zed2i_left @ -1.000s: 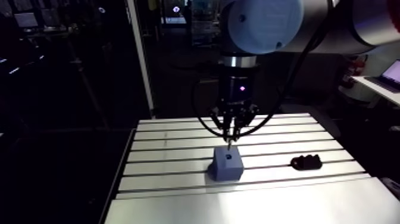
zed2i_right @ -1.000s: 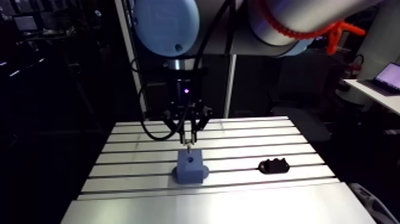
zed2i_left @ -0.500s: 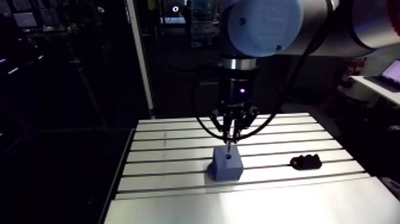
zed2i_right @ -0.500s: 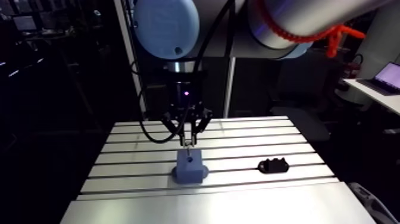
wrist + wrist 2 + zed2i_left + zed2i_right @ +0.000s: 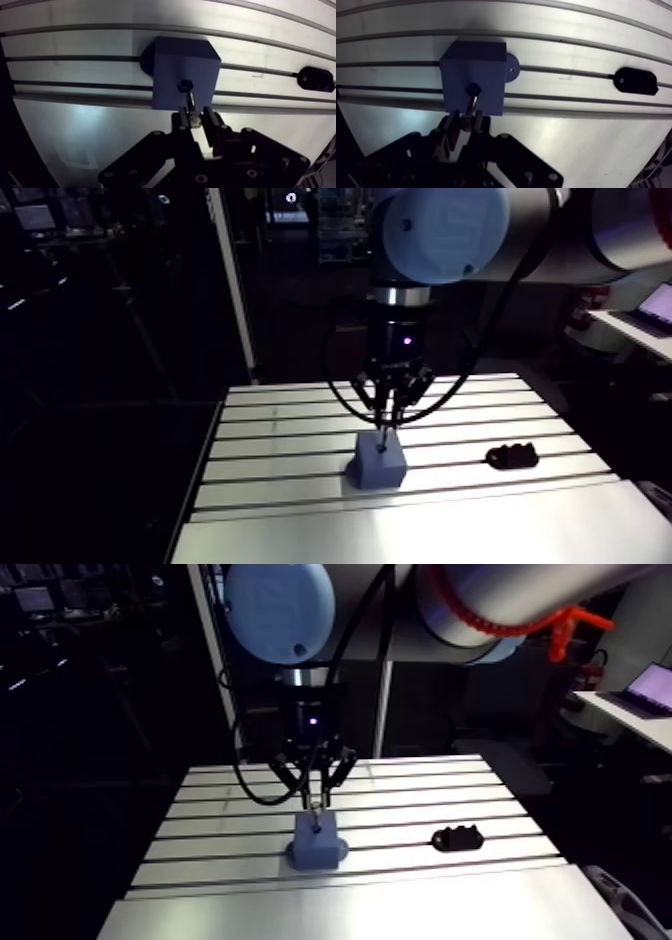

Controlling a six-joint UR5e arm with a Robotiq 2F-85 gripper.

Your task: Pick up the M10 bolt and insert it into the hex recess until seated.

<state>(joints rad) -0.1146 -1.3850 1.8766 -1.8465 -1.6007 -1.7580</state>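
One block on slotted table; gripper pinching bolt.

Robotics lab or test cell. What shows it: the bench is a bare aluminium plate with parallel T-slots running from side edge to side edge. An industrial arm with a light-blue joint cap hangs over it. A blue-grey fixture block sits mid-bench across a slot. A small black mount sits on a slot nearer the right edge in the arm view.
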